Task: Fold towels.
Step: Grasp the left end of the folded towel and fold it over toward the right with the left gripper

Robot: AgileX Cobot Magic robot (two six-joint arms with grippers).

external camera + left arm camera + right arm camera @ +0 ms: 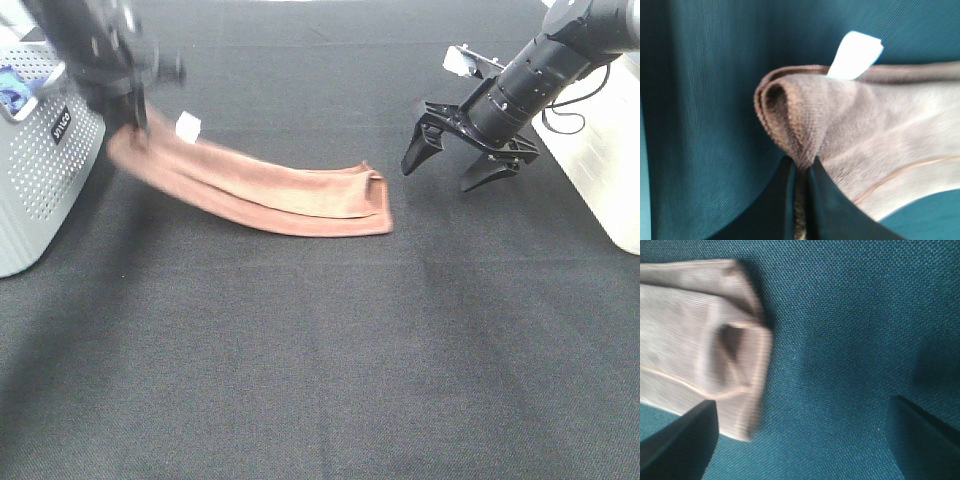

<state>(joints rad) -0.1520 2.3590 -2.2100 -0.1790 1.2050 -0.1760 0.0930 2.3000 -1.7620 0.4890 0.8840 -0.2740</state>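
The towel (270,190) lies as a long, narrow strip on the black tabletop (320,390), already doubled lengthwise, slanting from the upper left toward the middle. Its right end rests flat, the layers gaping a little where they loop over. Its left end is raised off the surface, just beside the grey perforated basket (40,180). A white tag (187,127) sticks out near that raised end.

The left fingers (832,210) are clamped on the raised end. The left wrist view shows the cloth bunched to a peak and pinched tight between them. The right fingers (418,145) are spread wide and hold nothing, hanging over bare tabletop just to the right of the towel's flat end. The right wrist view shows that end off to one side of the gap, not between the fingers.

By my reading the lengthwise fold is done and the crosswise fold is in hand — one end gripped, the other waiting. The next move probably calls for the left fingers to carry the raised end across toward the flat one, while the right fingers stay where they are. The looped layers may slip apart if only the top one is caught.

A white box (610,170) stands at the far right, well apart from the towel.
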